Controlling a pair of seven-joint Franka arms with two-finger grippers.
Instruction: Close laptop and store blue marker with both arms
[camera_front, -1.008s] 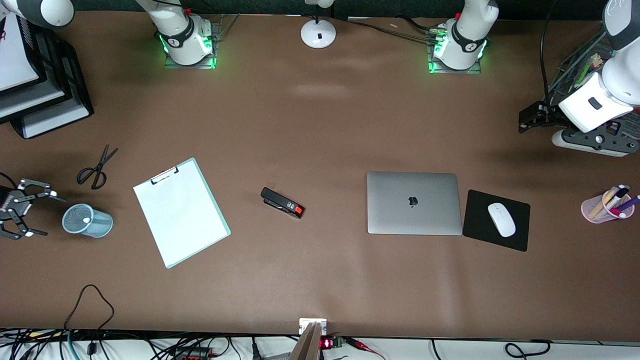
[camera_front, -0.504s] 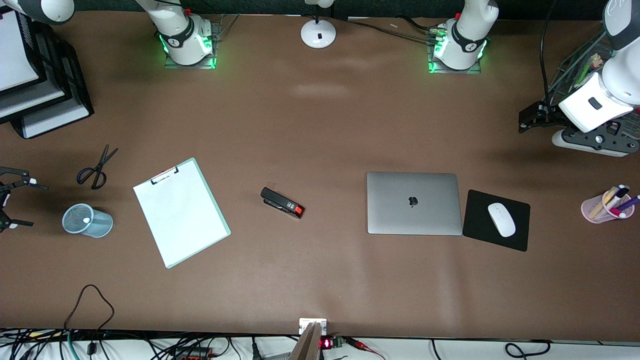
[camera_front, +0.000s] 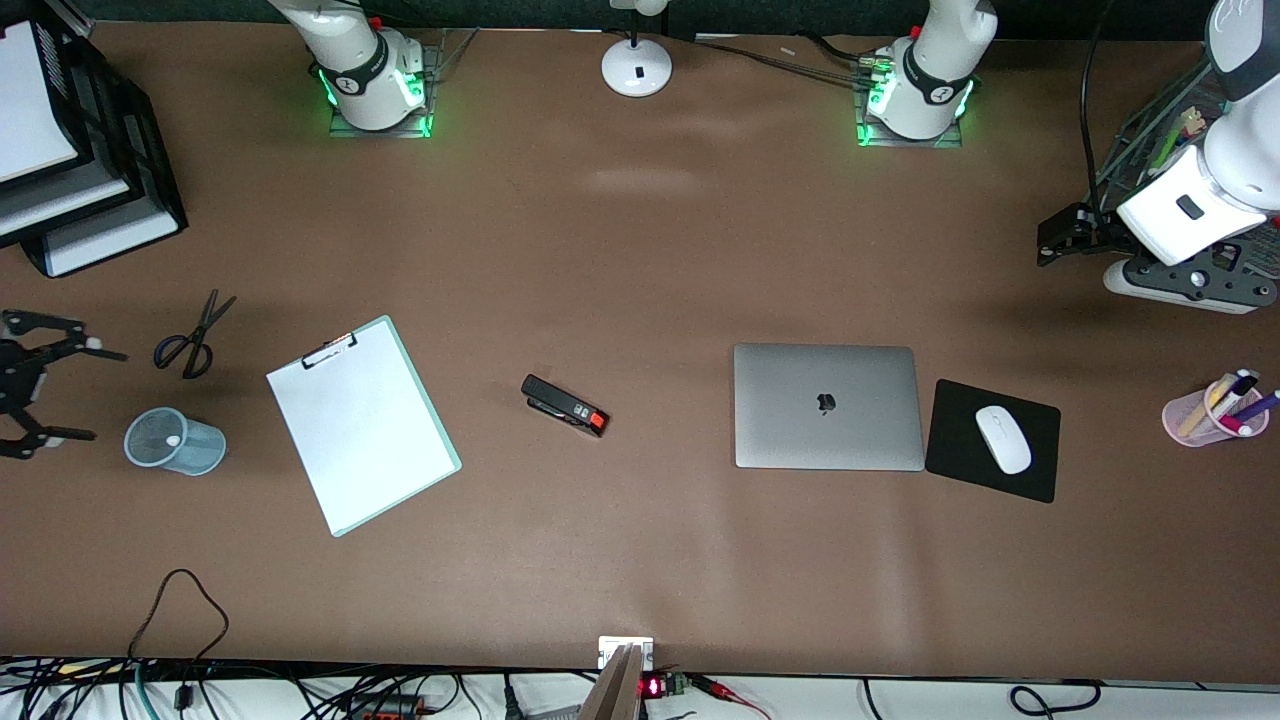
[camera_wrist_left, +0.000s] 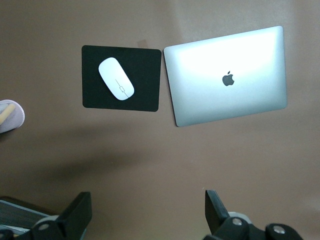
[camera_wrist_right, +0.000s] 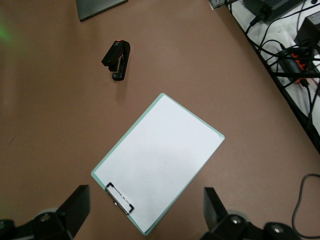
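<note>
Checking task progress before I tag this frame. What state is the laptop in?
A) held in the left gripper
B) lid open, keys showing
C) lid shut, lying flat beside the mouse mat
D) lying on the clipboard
C: the laptop lies flat on the table with its lid down and logo up, right beside the black mouse mat, and no gripper touches it.

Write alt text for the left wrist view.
A closed silver laptop lies lid-up on a brown table, beside a black mouse mat carrying a white mouse. The left gripper hangs open above bare table, holding nothing.
</note>
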